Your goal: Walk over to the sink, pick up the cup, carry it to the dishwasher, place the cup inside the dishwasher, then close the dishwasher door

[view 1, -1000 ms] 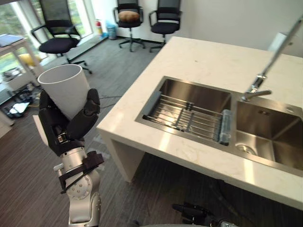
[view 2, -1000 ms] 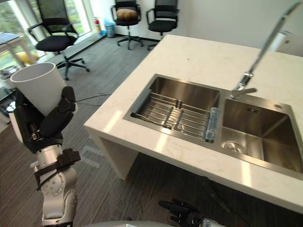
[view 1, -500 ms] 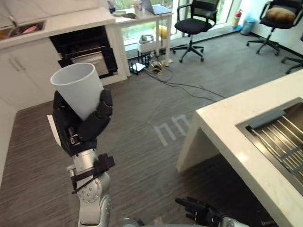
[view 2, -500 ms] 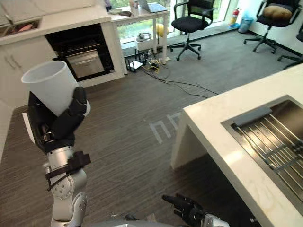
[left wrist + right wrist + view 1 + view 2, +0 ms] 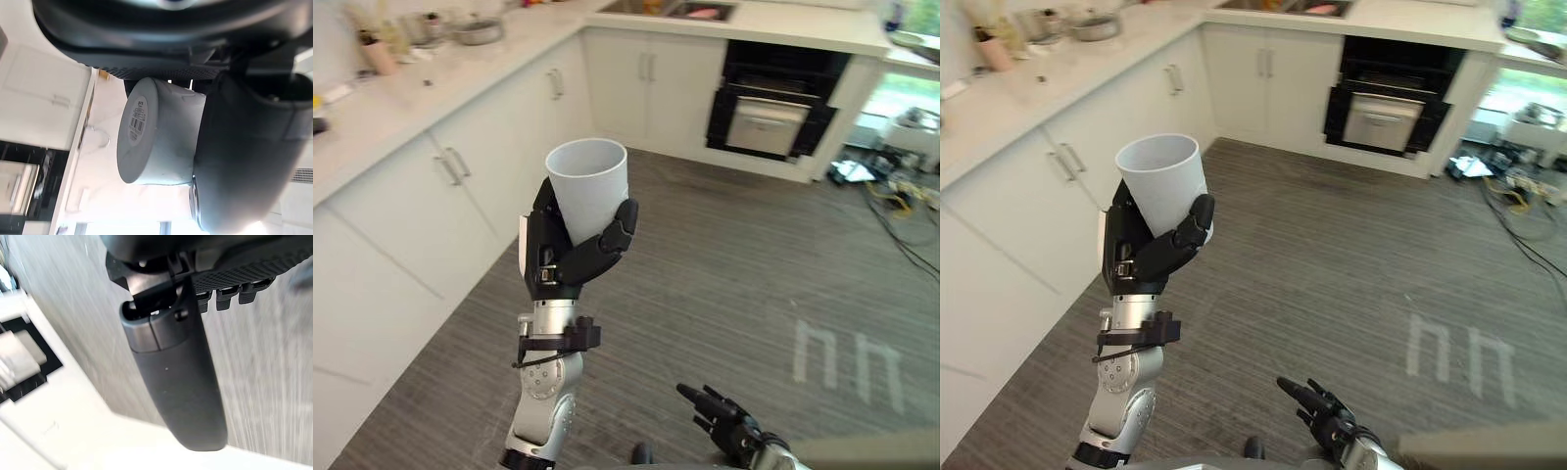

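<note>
Cup (image 5: pixel 589 188) in left robot hand (image 5: pixel 560 264), barcode label (image 5: pixel 136 119)

cup (image 5: pixel 589 191): white | cabinets (image 5: pixel 401 245): white | oven (image 5: pixel 773 108): black | floor (image 5: pixel 754 264): grey, streaked

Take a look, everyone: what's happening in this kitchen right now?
The robot's left hand is curled around a white cup, holding it upright with the opening up, above the grey floor. Its right hand hangs low, open and holding nothing. White cabinets run along the left, with a black built-in appliance ahead among them. The cup is not yet inside anything.
</note>
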Tool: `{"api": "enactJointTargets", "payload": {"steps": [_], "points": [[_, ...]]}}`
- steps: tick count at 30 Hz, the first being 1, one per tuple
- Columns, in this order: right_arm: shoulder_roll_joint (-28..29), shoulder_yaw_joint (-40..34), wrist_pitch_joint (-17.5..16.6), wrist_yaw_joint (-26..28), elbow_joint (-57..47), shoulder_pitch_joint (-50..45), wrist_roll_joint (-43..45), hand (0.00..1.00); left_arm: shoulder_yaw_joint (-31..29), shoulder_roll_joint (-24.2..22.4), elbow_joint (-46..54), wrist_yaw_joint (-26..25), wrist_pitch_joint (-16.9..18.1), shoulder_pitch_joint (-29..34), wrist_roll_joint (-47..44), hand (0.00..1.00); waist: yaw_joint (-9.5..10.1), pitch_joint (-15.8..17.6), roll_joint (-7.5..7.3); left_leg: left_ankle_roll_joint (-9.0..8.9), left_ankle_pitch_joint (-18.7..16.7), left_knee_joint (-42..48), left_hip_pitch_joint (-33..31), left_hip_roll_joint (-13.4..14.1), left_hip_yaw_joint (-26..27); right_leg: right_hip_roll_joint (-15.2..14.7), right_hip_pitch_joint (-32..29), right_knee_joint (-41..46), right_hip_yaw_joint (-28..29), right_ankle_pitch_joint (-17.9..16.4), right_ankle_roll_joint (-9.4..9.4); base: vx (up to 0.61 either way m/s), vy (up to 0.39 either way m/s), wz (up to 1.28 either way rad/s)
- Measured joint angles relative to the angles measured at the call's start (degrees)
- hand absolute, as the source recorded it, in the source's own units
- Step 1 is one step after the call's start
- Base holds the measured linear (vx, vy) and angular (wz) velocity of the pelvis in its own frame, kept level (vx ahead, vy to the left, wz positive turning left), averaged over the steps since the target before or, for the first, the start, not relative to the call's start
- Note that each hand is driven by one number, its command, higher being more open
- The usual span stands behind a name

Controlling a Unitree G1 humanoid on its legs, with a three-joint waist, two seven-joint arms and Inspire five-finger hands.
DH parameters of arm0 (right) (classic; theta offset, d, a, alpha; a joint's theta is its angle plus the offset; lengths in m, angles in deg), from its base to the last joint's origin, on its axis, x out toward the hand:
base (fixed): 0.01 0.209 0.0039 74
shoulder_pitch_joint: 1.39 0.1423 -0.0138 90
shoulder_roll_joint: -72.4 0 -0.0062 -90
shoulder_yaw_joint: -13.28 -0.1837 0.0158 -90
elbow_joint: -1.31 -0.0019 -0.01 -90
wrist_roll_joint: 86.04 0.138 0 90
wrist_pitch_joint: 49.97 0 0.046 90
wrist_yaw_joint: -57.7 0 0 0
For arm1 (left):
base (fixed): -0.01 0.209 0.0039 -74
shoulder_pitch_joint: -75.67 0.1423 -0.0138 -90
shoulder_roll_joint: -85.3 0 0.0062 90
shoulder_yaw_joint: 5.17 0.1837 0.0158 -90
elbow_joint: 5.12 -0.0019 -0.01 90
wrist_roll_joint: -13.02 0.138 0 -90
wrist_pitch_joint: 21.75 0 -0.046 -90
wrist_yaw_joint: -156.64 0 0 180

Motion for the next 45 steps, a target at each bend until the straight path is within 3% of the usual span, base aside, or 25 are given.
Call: {"api": "enactJointTargets", "payload": {"steps": [2, 3, 5, 7, 8, 9, 10, 16, 18, 21, 28, 30, 31, 32, 33, 34, 35, 37, 39, 40, 41, 42, 43, 44, 45], "points": [[0.7, -0.1, 0.9, 0.0, -1.8, -0.3, 0.0, 1.00, 2.0, 0.6, 0.0, 0.0, -0.2, -0.2, 0.5, 0.00, -0.14, 0.0, 0.04, -0.20, -1.3, 1.0, 0.7, 0.3, -1.5, 2.0, -2.0, -4.0, 2.6, 0.4, -0.14, 0.29, -0.054, 0.51], [1.1, -0.1, 1.9, -0.1, -4.1, -1.0, 0.1, 1.00, 5.9, 0.8, 0.0, 0.6, -0.5, -0.4, 0.8, 0.00, -0.27, 0.0, 0.05, -0.73, -4.2, 4.0, 1.5, 1.0, -4.0, 4.4, -3.9, -9.1, 6.5, 3.1, -0.16, 0.39, -0.082, 0.77], [1.6, -0.1, 2.2, -0.3, -5.5, -1.8, 0.2, 1.00, 9.2, 0.8, 0.0, 2.1, -0.7, -0.3, 1.6, 0.00, -0.27, 0.0, -0.24, -3.45, -6.8, 8.0, 2.3, 1.4, -5.7, 5.6, -4.0, -11.7, 9.5, 6.5, -0.47, 0.37, -0.088, 0.90], [2.8, -0.1, 2.3, -0.8, -6.6, -3.6, 0.3, 1.00, 10.9, 0.7, 0.5, 4.8, -0.7, -0.5, 2.3, 0.00, -0.33, -1.1, -2.06, -9.02, -10.9, 13.0, 3.3, 1.1, -5.8, 4.0, -1.9, -14.1, 10.8, 14.0, -2.16, 0.40, -0.154, 1.05], [3.3, 0.0, 2.2, -0.9, -6.7, -4.1, 0.6, 1.00, 11.0, 0.6, 0.7, 5.2, -0.5, -0.6, 2.3, 0.00, -0.28, -1.4, -2.56, -9.35, -12.4, 13.8, 3.8, 1.1, -5.7, 3.4, -1.3, -14.0, 10.1, 14.2, -0.53, 0.39, -0.207, 0.80], [3.3, 0.1, 2.6, -1.1, -6.3, -3.9, 0.6, 1.00, 11.1, -0.1, 0.7, 5.3, -0.4, -0.4, 2.2, 0.00, 0.16, -1.6, -1.59, -9.42, -14.6, 15.2, 4.1, 3.0, -5.5, 4.8, -0.7, -12.6, 8.9, 13.1, -0.71, 0.24, -0.141, 0.31], [5.2, 1.8, 3.0, -2.6, -7.8, -6.6, 2.3, 1.00, 12.4, 0.6, 0.8, 9.8, -0.9, -1.8, 1.7, 0.00, 0.37, -5.1, -5.02, -8.56, -17.1, 15.8, 2.5, 9.1, 2.1, 9.9, -0.1, -15.5, 7.0, 15.5, -3.89, 0.16, -0.100, 0.12], [5.5, 1.6, 1.9, -2.2, -7.8, -7.6, 2.3, 1.00, 11.5, 0.6, 0.4, 9.8, -0.8, -1.8, 1.5, 0.00, -0.12, -6.0, -5.22, -8.57, -16.5, 14.7, 2.5, 9.2, 4.5, 10.6, -1.1, -17.2, 8.4, 16.6, -3.91, 0.00, 0.002, -0.18], [6.3, -0.1, -1.7, -0.1, -7.6, -8.3, 1.9, 1.00, 11.4, 0.5, -0.1, 9.8, -0.9, -1.7, -0.6, 0.00, -1.34, -6.4, -5.64, -9.69, -15.4, 13.0, 3.0, 9.4, 6.8, 8.9, -0.9, -18.0, 5.2, 16.8, -4.07, 0.00, 0.017, -0.07], [6.4, -2.3, -6.0, 2.9, -7.0, -9.3, 0.3, 1.00, 10.8, 0.2, -0.2, 9.9, -0.8, -1.4, -2.0, 0.00, -2.36, -6.4, -5.67, -9.81, -15.3, 12.6, 3.6, 10.0, 8.4, 8.8, -0.3, -18.3, 3.8, 16.5, -4.02, -0.01, -0.004, 0.16], [4.9, -5.5, -20.4, 11.0, -3.6, -14.0, -4.1, 1.00, 2.7, -1.6, -0.5, 9.6, -0.6, 0.7, -7.5, 0.00, -3.18, -5.9, -6.49, -11.34, -17.1, 11.2, 4.5, 11.0, 11.8, 7.9, -3.2, -10.0, 3.1, 10.8, -4.33, -0.01, -0.038, -0.04], [4.4, -5.5, -21.3, 12.2, -3.1, -13.9, -4.9, 1.00, 1.9, -1.5, -0.5, 9.3, -0.6, 1.9, -7.6, 0.00, -3.35, -6.0, -6.24, -11.88, -17.8, 11.2, 4.6, 11.7, 11.2, 8.3, -3.8, -8.2, 2.4, 8.7, -4.37, 0.12, -0.095, 0.13], [3.8, -5.0, -21.5, 12.8, -2.6, -13.8, -5.6, 1.00, 1.3, -1.5, -0.5, 9.2, -0.5, 3.6, -7.7, 0.00, -3.39, -6.7, -5.41, -14.21, -18.6, 11.1, 5.3, 13.6, 11.2, 9.9, -3.2, -7.8, 1.4, 7.1, -4.63, 0.22, -0.122, 0.15], [4.0, -4.7, -21.4, 12.8, -2.1, -13.6, -6.1, 1.00, 0.8, -1.4, -0.4, 9.2, -0.5, 4.2, -8.0, 0.00, -3.09, -6.5, -5.34, -14.46, -18.4, 14.3, 5.1, 14.0, 11.3, 10.3, -2.2, -8.3, 1.0, 6.1, -5.64, 0.32, -0.141, 0.16], [3.7, -4.8, -20.7, 12.8, -0.2, -12.3, -6.8, 1.00, 0.0, -1.1, -0.6, 8.8, -0.7, 5.5, -8.6, 0.00, -3.37, -6.2, -5.79, -15.12, -18.6, 29.5, -1.0, 16.3, 12.1, 10.7, -0.8, -8.5, 0.7, 4.8, -6.41, 0.32, -0.149, 0.09], [3.1, -4.4, -20.2, 12.8, -0.1, -12.2, -7.4, 1.00, -1.0, -1.7, -0.6, 8.3, -0.9, 7.2, -9.4, 0.00, -2.98, -5.9, -4.98, -13.88, -14.7, 44.2, -7.3, 19.1, 12.9, 11.2, 1.6, -9.8, 0.8, 3.9, -6.79, 0.34, -0.151, 0.08], [2.7, -4.3, -20.3, 12.9, -0.3, -12.2, -7.5, 1.00, -1.4, -2.3, -0.6, 8.2, -1.1, 7.7, -9.5, 0.00, -2.63, -5.5, -4.68, -12.57, -12.7, 51.2, -10.1, 20.8, 13.3, 11.8, 3.4, -10.9, 0.8, 3.6, -7.21, 0.37, -0.138, 0.03], [1.4, -4.5, -20.7, 13.6, 3.4, -10.2, -7.5, 1.00, -3.1, -3.1, -1.0, 8.4, -1.2, 8.9, -9.6, 0.00, -2.20, -3.5, -3.44, -10.93, -13.5, 62.3, -18.3, 23.2, 13.1, 12.7, 10.0, -15.5, 1.2, 2.9, -8.49, 0.49, -0.062, 0.00], [0.6, -4.5, -20.7, 14.0, 7.5, -8.5, -7.5, 1.00, -4.3, -2.7, -2.3, 8.9, -1.2, 8.9, -9.6, 0.00, -1.26, -3.2, -3.89, -10.69, -14.6, 56.4, -20.3, 21.5, 14.1, 11.9, 14.0, -19.0, 2.6, 3.2, -8.11, 0.37, -0.017, -0.24], [0.2, -4.6, -20.7, 14.3, 9.4, -7.8, -7.4, 1.00, -5.0, -2.4, -2.8, 8.9, -1.3, 8.9, -9.6, 0.00, -0.73, -2.9, -3.94, -10.65, -15.1, 48.7, -21.0, 19.5, 15.2, 10.9, 16.9, -21.3, 3.8, 3.5, -7.52, 0.56, 0.050, -0.44], [-0.2, -5.1, -20.7, 15.2, 10.7, -7.0, -7.5, 1.00, -5.9, -2.0, -2.7, 9.0, -1.5, 8.9, -9.6, 0.00, -0.69, -2.4, -4.43, -11.18, -14.2, 36.3, -21.7, 15.7, 15.3, 8.8, 19.6, -23.7, 5.0, 3.4, -7.24, 0.58, 0.076, -0.45], [-0.4, -5.1, -20.8, 15.6, 11.1, -6.8, -7.5, 1.00, -6.1, -2.0, -2.7, 8.9, -1.6, 8.9, -9.6, 0.00, -0.50, -2.3, -4.58, -11.40, -12.7, 30.5, -22.0, 13.9, 14.6, 7.9, 20.5, -24.7, 5.8, 3.3, -7.16, 0.49, 0.097, -0.39], [-0.7, -5.2, -20.9, 15.9, 11.4, -6.7, -7.4, 1.00, -6.1, -2.1, -2.7, 8.9, -1.8, 8.9, -9.6, 0.00, -0.21, -2.3, -4.52, -11.69, -10.2, 24.6, -22.2, 12.3, 13.4, 7.3, 21.1, -25.4, 6.6, 3.3, -6.95, 0.47, 0.163, -0.62], [-1.3, -5.2, -21.1, 16.6, 12.3, -6.3, -7.5, 1.00, -5.9, -2.0, -2.5, 8.8, -2.1, 8.9, -9.5, 0.00, 0.52, -2.1, -4.15, -12.37, -0.8, 12.9, -22.5, 9.8, 8.0, 6.4, 22.4, -26.2, 9.0, 2.8, -3.88, 0.48, 0.190, -0.70], [-1.2, -5.2, -21.2, 16.7, 12.7, -6.2, -7.4, 1.00, -5.8, -2.0, -2.5, 8.7, -2.1, 8.9, -9.5, 0.00, 0.81, -2.1, -4.13, -13.04, 3.4, 10.9, -22.3, 9.2, 6.3, 6.3, 22.9, -26.2, 10.2, 2.3, -2.62, 0.60, 0.267, -0.89]]}}
